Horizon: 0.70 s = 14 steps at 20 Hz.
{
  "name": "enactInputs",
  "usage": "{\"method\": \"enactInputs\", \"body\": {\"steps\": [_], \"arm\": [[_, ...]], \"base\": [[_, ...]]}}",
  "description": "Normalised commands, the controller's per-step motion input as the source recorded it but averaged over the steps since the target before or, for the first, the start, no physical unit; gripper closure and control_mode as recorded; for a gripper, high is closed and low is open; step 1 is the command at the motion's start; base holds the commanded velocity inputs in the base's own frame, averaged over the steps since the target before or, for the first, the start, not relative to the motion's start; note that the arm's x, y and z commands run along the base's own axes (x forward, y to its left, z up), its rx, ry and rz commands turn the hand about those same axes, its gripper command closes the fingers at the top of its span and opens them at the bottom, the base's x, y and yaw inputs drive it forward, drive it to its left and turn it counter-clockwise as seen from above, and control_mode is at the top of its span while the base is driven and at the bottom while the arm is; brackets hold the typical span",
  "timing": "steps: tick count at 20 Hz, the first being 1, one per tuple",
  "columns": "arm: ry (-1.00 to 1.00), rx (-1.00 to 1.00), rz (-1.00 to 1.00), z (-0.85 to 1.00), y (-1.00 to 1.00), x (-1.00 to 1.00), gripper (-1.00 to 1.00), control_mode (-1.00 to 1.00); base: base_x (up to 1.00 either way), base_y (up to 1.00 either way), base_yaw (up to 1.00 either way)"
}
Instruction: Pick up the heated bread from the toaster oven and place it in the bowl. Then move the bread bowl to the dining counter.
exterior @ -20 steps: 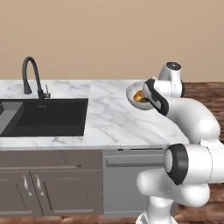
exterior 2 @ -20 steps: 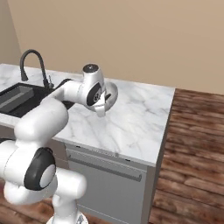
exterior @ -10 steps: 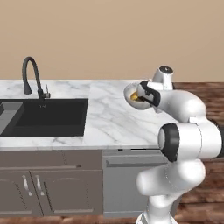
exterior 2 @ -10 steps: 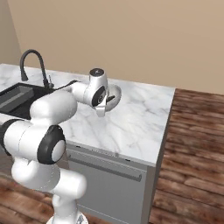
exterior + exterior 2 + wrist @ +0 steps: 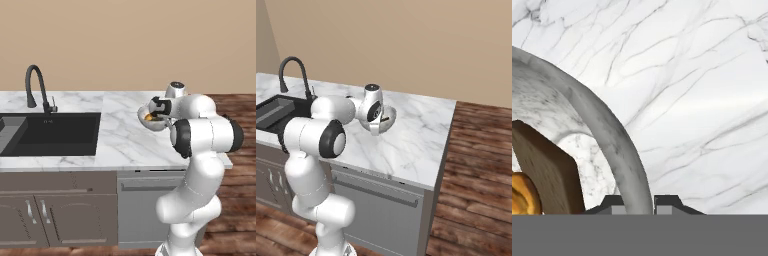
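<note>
Bread, one orange-brown lump, lies inside the one grey bowl, whose rim is clamped by the tool. The bowl is held just above the marble counter, which lies straight below it; whether it touches cannot be told. One sink lies well apart.

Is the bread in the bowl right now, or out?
In. The bread shows as an orange lump inside the bowl, whose rim sits between the gripper fingertips above the counter.
</note>
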Motion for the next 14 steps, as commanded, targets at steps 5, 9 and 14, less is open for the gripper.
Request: {"method": "enactInputs", "body": {"steps": [5, 9, 14], "arm": [[0.07, 0.00, 0.00, -0.13, 0.00, 0.43, 1.00, -1.00], [0.00, -0.01, 0.00, -0.09, 0.00, 0.07, -1.00, -1.00], [0.00, 0.00, 0.00, 0.00, 0.00, -0.11, -1.00, -1.00]], "base": [[0.00, 0.00, 0.00], [0.00, 0.00, 0.00], [0.00, 0.00, 0.00]]}}
